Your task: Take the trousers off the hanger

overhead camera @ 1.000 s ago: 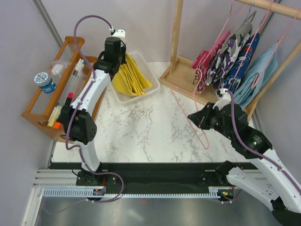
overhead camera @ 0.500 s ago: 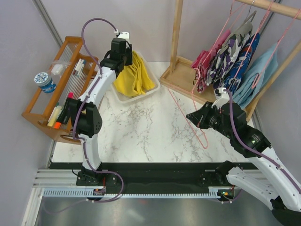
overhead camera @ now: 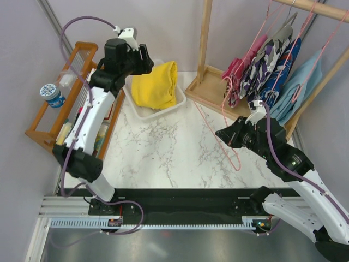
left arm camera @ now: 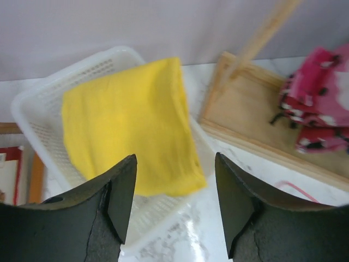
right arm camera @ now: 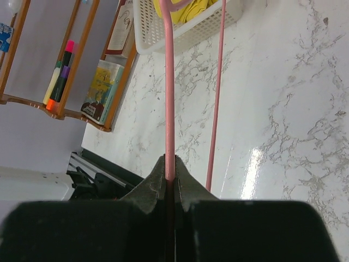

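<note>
yellow trousers (left arm camera: 128,123): folded in white basket (left arm camera: 82,65) | left hand (left arm camera: 174,158): above basket, partly open, empty | right hand (right arm camera: 170,164): well apart from basket, clamped on pink hanger (right arm camera: 169,82)

Trousers (left arm camera: 128,123) plain yellow; basket (left arm camera: 32,114) white; hanger (right arm camera: 169,82) pink; table (overhead camera: 174,147) white-marbled.

The top view looks down from behind the arms over the whole worktop (overhead camera: 174,147). Both wrist views look closely past their jaws; all three share the white basket (overhead camera: 143,113).
</note>
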Action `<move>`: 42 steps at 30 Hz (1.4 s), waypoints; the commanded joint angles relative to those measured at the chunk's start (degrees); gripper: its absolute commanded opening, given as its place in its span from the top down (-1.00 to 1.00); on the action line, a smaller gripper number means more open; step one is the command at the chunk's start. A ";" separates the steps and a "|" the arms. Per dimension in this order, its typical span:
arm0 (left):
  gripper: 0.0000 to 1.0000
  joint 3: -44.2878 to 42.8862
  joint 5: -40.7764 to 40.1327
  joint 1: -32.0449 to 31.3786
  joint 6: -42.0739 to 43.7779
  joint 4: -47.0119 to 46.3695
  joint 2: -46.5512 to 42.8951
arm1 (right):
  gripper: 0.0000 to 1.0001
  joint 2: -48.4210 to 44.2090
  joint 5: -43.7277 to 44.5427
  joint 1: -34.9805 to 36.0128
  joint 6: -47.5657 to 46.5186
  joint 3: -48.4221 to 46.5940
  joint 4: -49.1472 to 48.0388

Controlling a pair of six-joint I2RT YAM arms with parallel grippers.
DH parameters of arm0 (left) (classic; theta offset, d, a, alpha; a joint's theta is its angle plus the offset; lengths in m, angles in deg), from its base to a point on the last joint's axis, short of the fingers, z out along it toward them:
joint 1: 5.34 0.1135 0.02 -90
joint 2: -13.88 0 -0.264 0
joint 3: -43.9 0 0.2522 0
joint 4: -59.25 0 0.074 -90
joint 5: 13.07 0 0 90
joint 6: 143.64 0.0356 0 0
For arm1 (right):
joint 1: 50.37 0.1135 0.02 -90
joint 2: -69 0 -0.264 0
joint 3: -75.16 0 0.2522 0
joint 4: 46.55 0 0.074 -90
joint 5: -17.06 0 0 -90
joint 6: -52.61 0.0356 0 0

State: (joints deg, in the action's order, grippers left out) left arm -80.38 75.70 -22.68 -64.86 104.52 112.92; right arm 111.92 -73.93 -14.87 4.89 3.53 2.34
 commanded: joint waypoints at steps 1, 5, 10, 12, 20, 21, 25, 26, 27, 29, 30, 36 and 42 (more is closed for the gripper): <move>-0.31 6.96 17.20 -1.37 -7.93 2.16 -12.63 | 1.00 0.06 2.40 0.09 1.13 -4.09 -3.14; -0.31 21.18 27.15 -9.08 -13.55 -1.61 -24.66 | 1.00 1.02 4.33 0.09 1.40 -5.59 -3.93; -0.28 32.10 24.79 -20.78 -21.88 -5.66 -36.36 | 1.00 2.52 5.21 0.09 1.92 -6.65 -6.65; -0.27 36.59 24.62 -25.97 -24.89 -10.12 -40.41 | 1.00 3.05 6.44 0.09 2.71 -6.38 -8.50; -0.25 39.25 9.18 -45.62 -29.39 -20.69 -41.13 | 1.00 5.86 7.15 0.09 6.31 -5.15 -14.74; -0.24 38.72 5.75 -47.94 -28.25 -20.70 -39.65 | 1.00 6.04 7.41 0.18 6.76 -4.98 -15.01; -0.17 36.43 -1.92 -53.67 -25.78 -21.40 -34.89 | 1.00 7.09 7.15 0.18 8.08 -4.62 -16.94; -0.16 35.38 -2.28 -54.63 -25.87 -21.40 -33.84 | 1.00 7.44 6.97 0.18 8.25 -4.62 -17.12; -0.15 34.94 -2.98 -55.07 -26.13 -21.40 -33.13 | 1.00 7.62 6.88 0.18 8.34 -4.62 -17.29; -0.15 34.41 -5.52 -56.13 -26.31 -21.75 -31.46 | 1.00 7.80 6.80 0.26 8.52 -4.80 -17.64; -0.15 34.23 -6.66 -56.22 -26.22 -21.92 -31.02 | 1.00 7.80 6.80 0.35 8.69 -4.63 -17.64; -0.15 31.33 -8.25 -56.48 -25.86 -22.63 -26.71 | 1.00 7.62 6.71 0.79 9.31 -3.39 -18.96; -0.15 29.05 -8.17 -56.48 -25.87 -22.72 -22.85 | 1.00 7.45 6.88 1.41 9.57 -3.39 -19.14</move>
State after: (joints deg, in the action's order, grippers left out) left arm -47.75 69.36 -78.72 -91.53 84.65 87.89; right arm 119.87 -67.64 -13.95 13.85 0.19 -13.13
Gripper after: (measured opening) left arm 0.579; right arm 0.079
